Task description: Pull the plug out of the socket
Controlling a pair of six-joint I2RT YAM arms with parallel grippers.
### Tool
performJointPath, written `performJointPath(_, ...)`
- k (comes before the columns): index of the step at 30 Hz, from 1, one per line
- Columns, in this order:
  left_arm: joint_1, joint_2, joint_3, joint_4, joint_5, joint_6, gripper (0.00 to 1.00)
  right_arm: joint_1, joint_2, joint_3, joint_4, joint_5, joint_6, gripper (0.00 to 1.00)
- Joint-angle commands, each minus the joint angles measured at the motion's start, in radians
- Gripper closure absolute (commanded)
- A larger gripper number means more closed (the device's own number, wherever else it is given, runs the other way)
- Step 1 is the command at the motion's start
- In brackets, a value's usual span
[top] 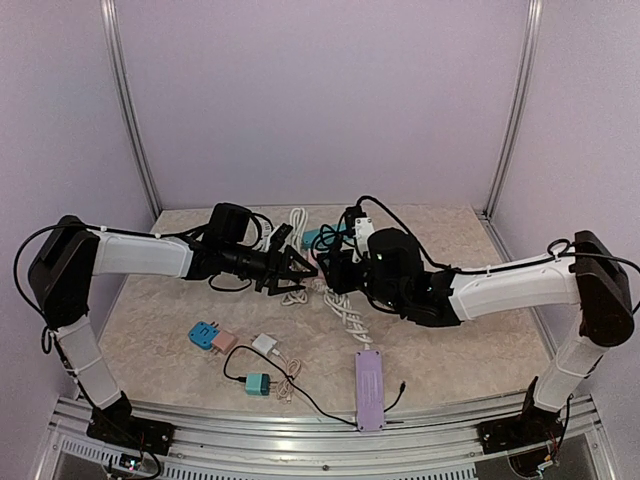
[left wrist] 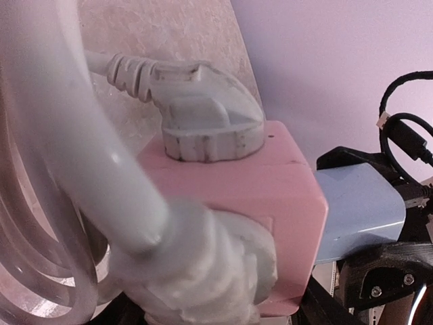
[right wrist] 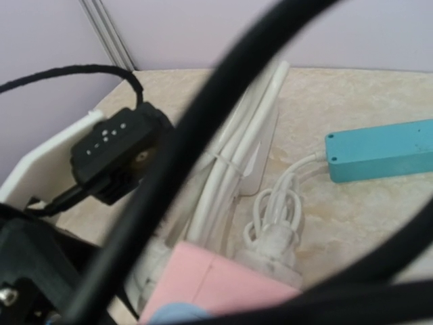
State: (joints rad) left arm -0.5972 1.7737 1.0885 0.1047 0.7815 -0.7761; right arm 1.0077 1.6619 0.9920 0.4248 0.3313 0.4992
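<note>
1. Pink socket block [left wrist: 270, 183]: smooth matte plastic cube with rounded edges, held above the tabletop between both arms.
2. Domed, scuffed white plug [left wrist: 210, 115] with a ribbed collar is seated in its top face. A second white plug [left wrist: 216, 271] on the near face is blurred.
3. Light blue plug [left wrist: 358, 210], a smooth box shape, sticks out of the block's side. The black right fingers [left wrist: 379, 271] pinch it from above and below.
4. Left fingers [top: 288, 268] are close against the block; cannot tell if they clamp it.
5. Thick glossy white cable [left wrist: 74, 169] crowds the left wrist view. A black cable [right wrist: 203, 135] crosses the right wrist view.
6. Teal power strip [right wrist: 382, 149] lies behind the block, and a purple strip [top: 368, 390] and small adapters [top: 226, 342] lie on the marbled beige tabletop [top: 450, 340].
</note>
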Motion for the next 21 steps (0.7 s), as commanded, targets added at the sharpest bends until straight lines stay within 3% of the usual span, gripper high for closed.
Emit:
performJointPath(1,0.016,-0.034,0.005,0.008,-0.027,0.029,0.67,0.047,-0.059,0.047,0.135,0.054,-0.124,1.00)
performJointPath(10,0.034,-0.031,0.005,0.009,-0.019,0.022,0.68,0.133,-0.014,0.115,0.074,0.198,-0.294,1.00)
performJointPath(21,0.047,-0.034,-0.001,0.012,-0.019,0.020,0.69,0.132,-0.049,0.082,0.124,0.200,-0.244,1.00)
